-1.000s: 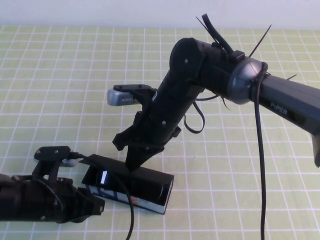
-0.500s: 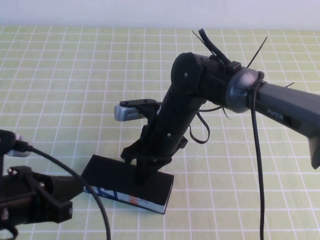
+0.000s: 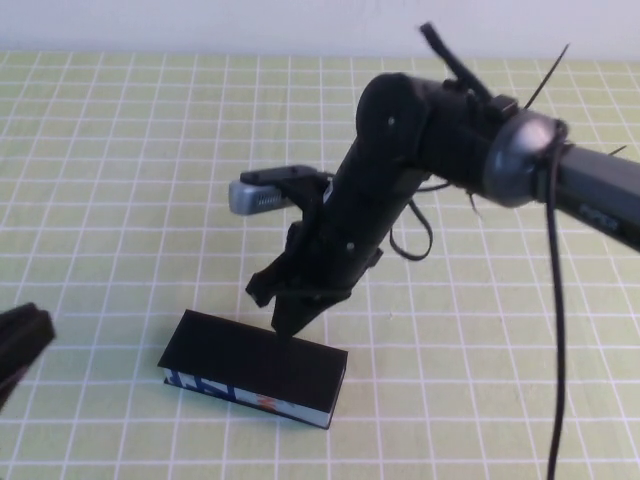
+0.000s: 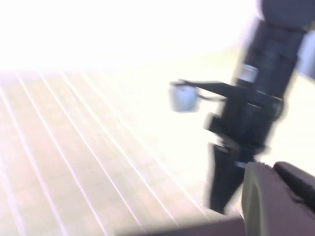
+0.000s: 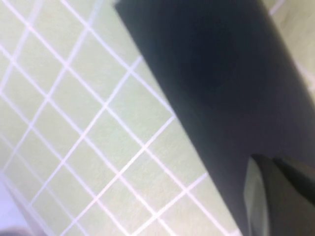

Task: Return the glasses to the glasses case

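The jaws of the right gripper [image 3: 288,322] are pressed together on nothing, forming one dark point that aims down at the flat rectangular black glasses case [image 3: 255,367] with its blue-white patterned side and orange mark. That point sits at the far long edge of the case's lid, at or just above the surface; whether it touches cannot be told from the high view. In the right wrist view the black lid [image 5: 221,93] fills much of the picture beside the fingertip [image 5: 275,196].

The left gripper [image 3: 20,340] shows only as a dark corner at the picture's edge, well apart from the case on the robot's left; its jaws are shut on nothing.

The case lies shut on the green checked tablecloth [image 3: 120,180], lid flat. The black thick-rimmed glasses are nowhere in view, neither on the cloth around the case nor in either gripper. My judgement is that they are already inside and the lid is down, so the task is essentially finished; at most a final press on the lid and clearing the arms away from the case remain. That the glasses are inside cannot be confirmed, since the lid hides the interior.
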Available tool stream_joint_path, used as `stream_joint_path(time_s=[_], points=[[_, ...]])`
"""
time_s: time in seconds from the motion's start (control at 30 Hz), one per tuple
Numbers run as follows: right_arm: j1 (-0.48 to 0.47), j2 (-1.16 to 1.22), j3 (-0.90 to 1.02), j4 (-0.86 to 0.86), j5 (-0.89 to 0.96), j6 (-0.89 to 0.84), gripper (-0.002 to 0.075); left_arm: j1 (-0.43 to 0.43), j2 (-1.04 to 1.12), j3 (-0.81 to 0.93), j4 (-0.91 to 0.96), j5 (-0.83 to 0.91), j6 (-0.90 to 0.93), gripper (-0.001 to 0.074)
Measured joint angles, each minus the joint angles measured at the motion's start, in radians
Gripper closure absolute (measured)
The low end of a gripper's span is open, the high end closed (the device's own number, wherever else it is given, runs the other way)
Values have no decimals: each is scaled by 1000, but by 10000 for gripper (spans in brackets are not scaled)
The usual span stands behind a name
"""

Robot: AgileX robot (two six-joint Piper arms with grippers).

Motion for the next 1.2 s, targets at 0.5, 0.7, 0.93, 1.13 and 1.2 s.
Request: stream_joint_path(time_s=[0.5, 0.7, 0.93, 1.13, 1.2], points=[[0, -834, 395, -215, -94, 197, 737, 0, -381, 265, 84, -245, -2, 738], [0, -1185, 658, -262, -166, 261, 737, 0, -383, 421, 84, -342, -2, 738], [0, -1459, 878, -262, -267, 274, 737, 0, -383, 477, 78, -406, -2, 738], [0, -1671, 1095, -262, -500, 276, 737, 0, -383, 478, 78, -404, -2, 738], [0, -1718, 1167, -260, -567, 276, 737, 0, -383, 478, 78, -404, -2, 738]])
